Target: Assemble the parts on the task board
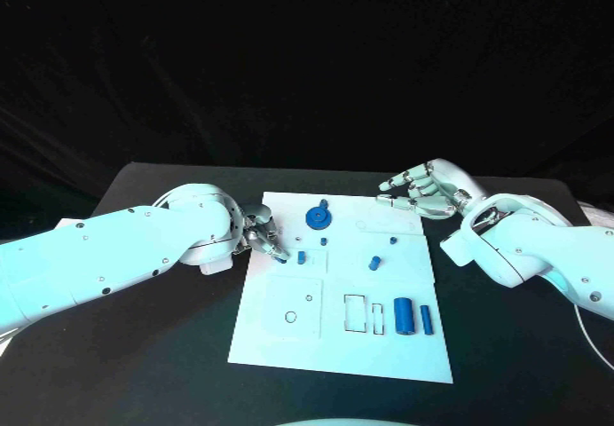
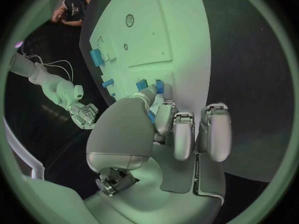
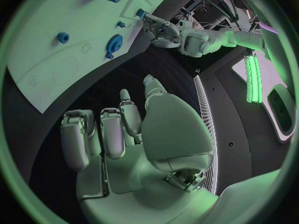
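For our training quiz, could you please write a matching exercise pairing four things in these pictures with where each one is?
Things:
1. blue gear
2. left hand
3. right hand
4. long blue cylinder

Places:
A. off the task board, beyond its far right corner
B. near the board's right edge, toward the robot
C. at the board's left edge, fingertips on a small blue part
D. near the board's far edge, around the middle

Pairs: 1-D, 2-C, 3-A, 4-B

My left hand (image 1: 260, 232) sits at the middle left of the frame, fingers (image 1: 274, 251) curled and pinching. My right hand (image 1: 422, 189) is at the upper right, fingers bent loosely, holding nothing.
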